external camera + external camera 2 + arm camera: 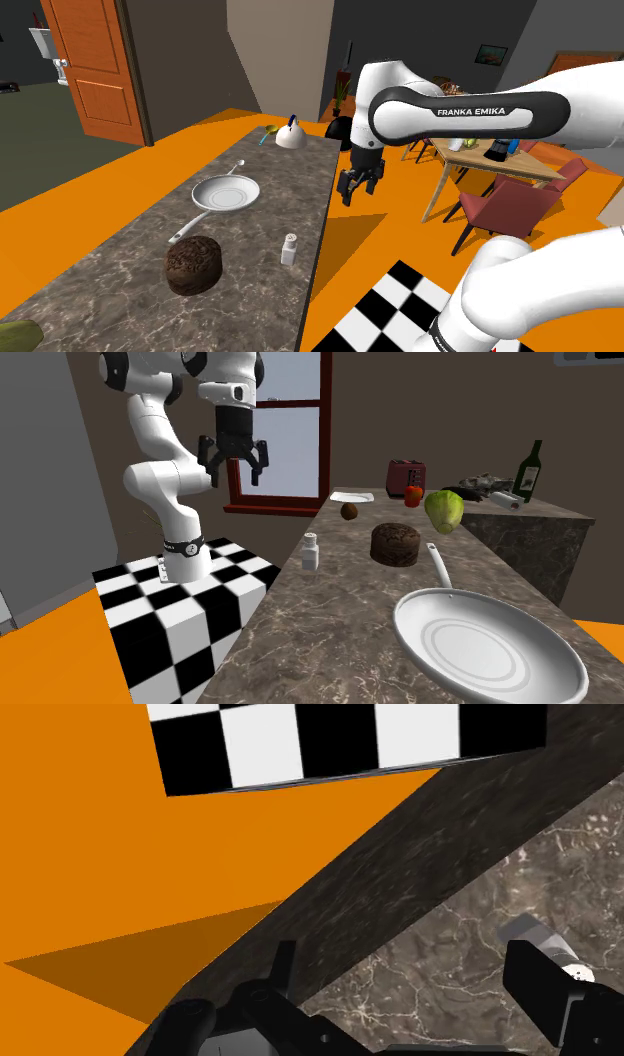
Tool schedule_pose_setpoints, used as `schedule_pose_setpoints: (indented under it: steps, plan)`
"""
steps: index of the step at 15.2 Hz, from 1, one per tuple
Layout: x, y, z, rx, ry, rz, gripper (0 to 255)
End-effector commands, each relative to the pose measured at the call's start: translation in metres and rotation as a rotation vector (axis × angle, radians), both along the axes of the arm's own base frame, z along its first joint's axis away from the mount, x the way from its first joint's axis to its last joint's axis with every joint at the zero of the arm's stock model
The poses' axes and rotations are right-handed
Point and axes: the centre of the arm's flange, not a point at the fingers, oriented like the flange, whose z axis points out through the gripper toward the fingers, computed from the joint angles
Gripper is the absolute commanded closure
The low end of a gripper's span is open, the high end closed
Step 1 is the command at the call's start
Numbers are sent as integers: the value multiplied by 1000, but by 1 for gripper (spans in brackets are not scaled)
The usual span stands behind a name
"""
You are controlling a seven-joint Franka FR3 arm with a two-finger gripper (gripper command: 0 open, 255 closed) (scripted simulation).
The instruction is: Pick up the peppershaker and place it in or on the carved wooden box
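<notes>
The pepper shaker (pixel 289 248) (pixel 311 552) is a small white bottle with a grey cap, standing upright near the edge of the dark marble counter (pixel 130 270). The carved box (pixel 194 265) (pixel 396 543) is a dark brown round block, close beside the shaker and further in from the edge. My black gripper (pixel 360 185) (pixel 236 467) hangs open and holds nothing, high in the air just off the counter's edge over the orange floor. In the wrist view the shaker (pixel 545 944) peeks out beside the right finger (pixel 540 989), untouched by the gripper (pixel 410 974).
A white frying pan (pixel 226 193) (pixel 487 647) lies on the counter beyond the box, and a kettle (pixel 290 133) stands at the far end. A lettuce (pixel 444 510), red toaster (pixel 406 477) and bottle (pixel 529 470) stand along the counter. A dining table (pixel 490 160) with chairs stands across the orange floor.
</notes>
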Motion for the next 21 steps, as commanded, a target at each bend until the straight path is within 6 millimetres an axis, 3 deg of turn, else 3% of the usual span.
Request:
schedule_pose_setpoints:
  steps: [1, 14, 21]
  plan:
    - [11, 16, -15, 13, -9, -12, 0]
    - [89, 126, -101, 86, -55, -77, 0]
    - [91, 128, -134, 87, -56, -78, 0]
